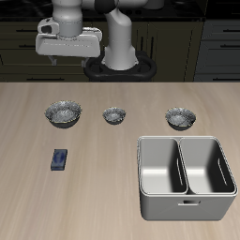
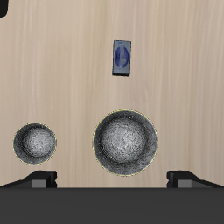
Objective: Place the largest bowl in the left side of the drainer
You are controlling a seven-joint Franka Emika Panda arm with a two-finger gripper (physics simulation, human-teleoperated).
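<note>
1. Right now, from the exterior view, I see the end effector [image 1: 67, 58] hanging high at the back of the tabletop [image 1: 94, 202], above and well apart from the largest bowl [image 1: 63, 113]. That bowl sits in a row with the smallest bowl [image 1: 114, 115] in the middle and the mid-sized bowl [image 1: 180, 117] at the far end of the row. The drainer [image 1: 186, 177] stands nearer the front edge, just past the mid-sized bowl, and both its compartments look empty. A small blue object [image 1: 60, 159] lies in front of the largest bowl.

2. From the wrist view, the largest bowl [image 2: 126, 142] is round, shallow and silvery-grey with a speckled, glittery inside and a thin pale rim. The smallest bowl [image 2: 34, 143] lies beside it, apart, and the blue object [image 2: 122, 58] is beyond. Both fingers [image 2: 38, 181] stand wide apart with nothing between them, so the end effector is open.

3. My judgement: the reach has not begun. I would come straight down with one finger inside the bowl's rim and one outside, on the edge away from the smallest bowl, and pinch firmly, since a thin curved rim may slip.
</note>
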